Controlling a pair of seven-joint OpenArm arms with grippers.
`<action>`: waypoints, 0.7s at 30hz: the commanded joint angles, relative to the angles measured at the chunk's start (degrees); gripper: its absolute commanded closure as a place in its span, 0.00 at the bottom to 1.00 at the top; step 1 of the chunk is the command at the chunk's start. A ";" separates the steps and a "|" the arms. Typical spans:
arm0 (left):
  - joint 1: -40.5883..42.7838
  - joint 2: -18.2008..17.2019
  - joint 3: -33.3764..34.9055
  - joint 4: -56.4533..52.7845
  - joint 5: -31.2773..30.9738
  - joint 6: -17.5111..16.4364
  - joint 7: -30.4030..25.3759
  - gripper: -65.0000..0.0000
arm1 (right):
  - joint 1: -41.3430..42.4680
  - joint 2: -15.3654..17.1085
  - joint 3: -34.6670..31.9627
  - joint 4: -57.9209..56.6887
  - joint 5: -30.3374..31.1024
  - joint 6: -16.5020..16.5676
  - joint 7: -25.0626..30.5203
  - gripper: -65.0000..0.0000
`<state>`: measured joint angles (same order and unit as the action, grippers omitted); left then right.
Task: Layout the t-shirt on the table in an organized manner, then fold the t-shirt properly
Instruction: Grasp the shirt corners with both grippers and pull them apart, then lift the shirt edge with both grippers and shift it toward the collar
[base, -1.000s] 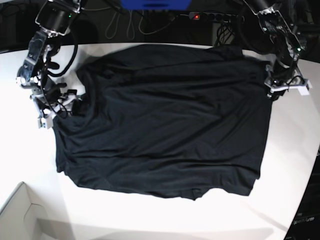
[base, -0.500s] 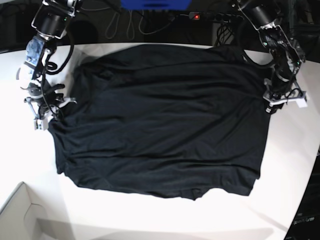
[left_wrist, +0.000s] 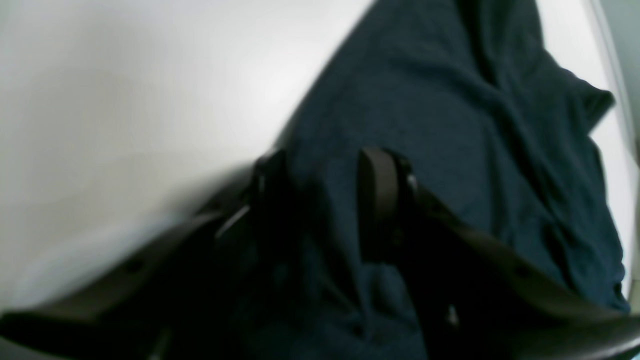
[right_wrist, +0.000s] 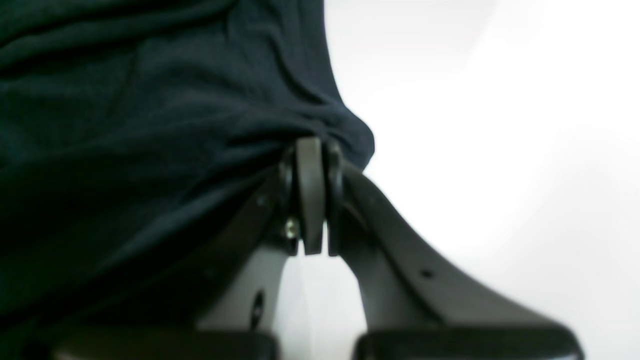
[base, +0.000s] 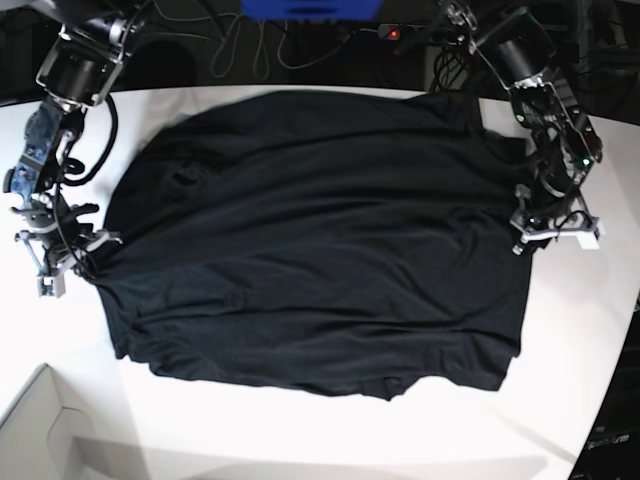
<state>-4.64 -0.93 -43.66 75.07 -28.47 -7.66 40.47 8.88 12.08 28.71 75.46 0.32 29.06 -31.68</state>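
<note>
Fabric fills the close views first. In the right wrist view the right pincer (right_wrist: 312, 195) is clenched on a bunched edge of the t-shirt (right_wrist: 150, 125), its two pads pressed together with cloth pinched at the tips and bare white worktop (right_wrist: 500, 125) beside it. In the left wrist view the left pincer (left_wrist: 325, 200) stands parted, its fingers straddling the cloth near the shirt's edge; the picture is blurred, and whether the pads touch the fabric cannot be told.

Farther off, the base view shows the t-shirt (base: 320, 250) spread broadly and mostly flat across the middle of the worktop (base: 300, 430), wrinkled, with one edge pulled out toward the right pincer (base: 60, 265) and the opposite edge lying under the left pincer (base: 535, 225). A pale box corner (base: 35, 430) sits at the near edge, and cables (base: 250, 45) run along the far side.

By my reading the layout step is in hand, not the folding. Next, the left pincer would need to close on its edge so both sides can be drawn taut and the creases smoothed.
</note>
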 joint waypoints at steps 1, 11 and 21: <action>-0.76 -0.70 0.01 1.28 -0.59 -0.38 -0.86 0.64 | 1.27 1.15 0.17 0.98 0.43 -0.18 1.22 1.00; -1.20 -0.61 0.01 8.23 -5.86 -0.38 -0.25 0.64 | 1.71 5.20 -4.31 -1.40 0.43 -0.18 0.69 0.69; 16.21 -0.43 0.19 19.31 -17.47 -0.30 -0.16 0.63 | -2.86 0.80 3.51 10.56 0.61 -0.09 0.60 0.48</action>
<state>12.14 -0.91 -43.46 93.38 -44.91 -7.51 40.97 5.34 12.19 32.23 85.25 0.10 28.51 -32.29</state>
